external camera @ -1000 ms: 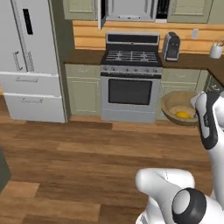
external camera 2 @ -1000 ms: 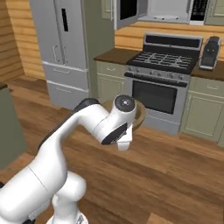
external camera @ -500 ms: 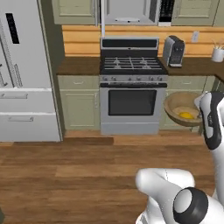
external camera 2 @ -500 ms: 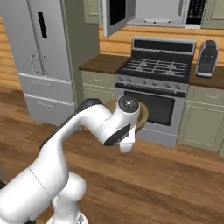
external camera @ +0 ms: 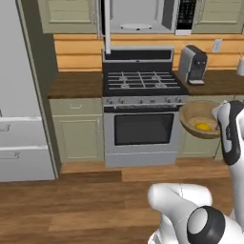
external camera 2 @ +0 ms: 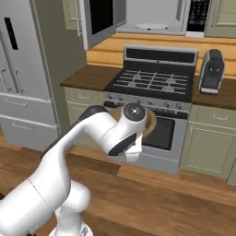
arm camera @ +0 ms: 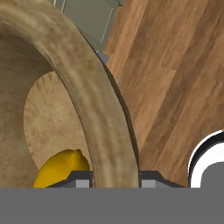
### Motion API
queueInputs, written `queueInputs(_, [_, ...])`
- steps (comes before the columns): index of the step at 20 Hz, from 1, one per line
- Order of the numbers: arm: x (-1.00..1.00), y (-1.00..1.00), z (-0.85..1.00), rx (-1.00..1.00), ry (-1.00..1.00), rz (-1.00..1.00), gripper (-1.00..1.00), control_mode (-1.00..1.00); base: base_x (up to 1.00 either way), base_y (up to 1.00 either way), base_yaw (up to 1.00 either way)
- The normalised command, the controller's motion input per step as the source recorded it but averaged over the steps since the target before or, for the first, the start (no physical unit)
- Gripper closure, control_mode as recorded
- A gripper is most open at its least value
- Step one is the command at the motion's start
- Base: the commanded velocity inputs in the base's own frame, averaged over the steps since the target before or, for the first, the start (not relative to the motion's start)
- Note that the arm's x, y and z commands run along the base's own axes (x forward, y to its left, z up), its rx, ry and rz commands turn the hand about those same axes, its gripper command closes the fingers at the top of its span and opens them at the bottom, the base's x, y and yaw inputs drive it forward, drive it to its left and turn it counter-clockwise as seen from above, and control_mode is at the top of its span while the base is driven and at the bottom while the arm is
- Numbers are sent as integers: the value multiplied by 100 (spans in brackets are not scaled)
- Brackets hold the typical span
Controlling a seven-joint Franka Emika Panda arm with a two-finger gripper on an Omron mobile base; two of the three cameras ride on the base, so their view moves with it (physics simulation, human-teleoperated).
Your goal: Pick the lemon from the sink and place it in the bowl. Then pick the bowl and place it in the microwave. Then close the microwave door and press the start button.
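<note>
Gripper [arm camera: 114, 177] clamped on thick rim of bowl [external camera: 200, 120], one finger inside, one outside; jaws narrow, wall of bowl between them. Bowl held up in air in front of stove [external camera: 139, 102], at about 3 o'clock in left base view, level w/ oven door, just beside white forearm. In right base view only a brown edge of bowl [external camera 2: 150, 123] visible behind wrist joint, near centre. Lemon [external camera: 203, 127] lying in bowl bottom, toward side nearest gripper; in hand view lemon [arm camera: 61, 168] at 7 o'clock, just inside rim, touching bowl floor. Wood floor [arm camera: 175, 74] below bowl at 2 o'clock in hand view.

Microwave [external camera: 143, 16] at 12 o'clock above stove, cavity open & lit, black keypad at its right. Microwave door [external camera 2: 99, 20] swung wide to left, edge-on in left base view, glass face visible at 11 o'clock in right base view. Coffee machine [external camera: 193, 64] on counter right of stove. Fridge [external camera: 19, 95] at 9 o'clock.
</note>
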Motion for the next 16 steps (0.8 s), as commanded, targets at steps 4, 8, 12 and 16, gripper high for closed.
queueInputs(4, [0, 0, 0, 0, 0, 0, 100, 100, 100, 0, -5])
queueInputs(8, [0, 0, 0, 0, 0, 0, 100, 100, 100, -19, 0])
queueInputs(12, [0, 0, 0, 0, 0, 0, 100, 100, 100, -25, -4])
queueInputs(16, [0, 0, 0, 0, 0, 0, 100, 100, 100, -14, -14])
